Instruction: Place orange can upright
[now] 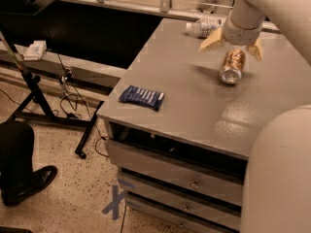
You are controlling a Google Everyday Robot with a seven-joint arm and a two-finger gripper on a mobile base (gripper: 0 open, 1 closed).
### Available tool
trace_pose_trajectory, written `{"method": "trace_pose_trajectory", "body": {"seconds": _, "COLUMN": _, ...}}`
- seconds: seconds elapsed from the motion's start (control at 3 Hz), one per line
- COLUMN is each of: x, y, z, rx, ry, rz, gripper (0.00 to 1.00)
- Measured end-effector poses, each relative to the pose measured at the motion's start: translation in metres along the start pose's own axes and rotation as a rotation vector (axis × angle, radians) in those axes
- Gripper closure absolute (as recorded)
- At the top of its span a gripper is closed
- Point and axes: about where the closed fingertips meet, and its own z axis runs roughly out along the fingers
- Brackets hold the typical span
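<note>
The orange can [232,66] lies on its side on the grey table [184,96], silver top facing the front edge. My gripper [234,43] hangs just above the can's far end, its two tan fingers [212,41] spread wide to either side of it. The fingers are open and hold nothing; the can rests on the tabletop.
A clear plastic bottle with a white label [204,27] lies at the back of the table behind the gripper. A flat dark-blue snack wrapper [142,96] lies near the front left edge. Drawers sit below the tabletop. A black stand [29,81] and a person's shoe [29,183] are at left.
</note>
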Motion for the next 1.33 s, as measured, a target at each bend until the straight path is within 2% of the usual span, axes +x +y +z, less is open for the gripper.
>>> {"method": "trace_pose_trajectory", "body": {"seconds": 0.33, "x": 0.004, "y": 0.002, "z": 0.015, "rx": 0.025, "ry": 0.033, "rz": 0.013, "gripper": 0.16}}
{"method": "trace_pose_trajectory", "body": {"seconds": 0.67, "x": 0.002, "y": -0.004, "z": 0.021, "rx": 0.046, "ry": 0.036, "rz": 0.028, "gripper": 0.37}}
{"method": "trace_pose_trajectory", "body": {"seconds": 1.0, "x": -0.006, "y": -0.006, "z": 0.017, "rx": 0.067, "ry": 0.004, "rz": 0.019, "gripper": 0.6}}
{"method": "trace_pose_trajectory", "body": {"seconds": 1.33, "x": -0.019, "y": -0.003, "z": -0.004, "rx": 0.045, "ry": -0.093, "rz": -0.055, "gripper": 0.84}}
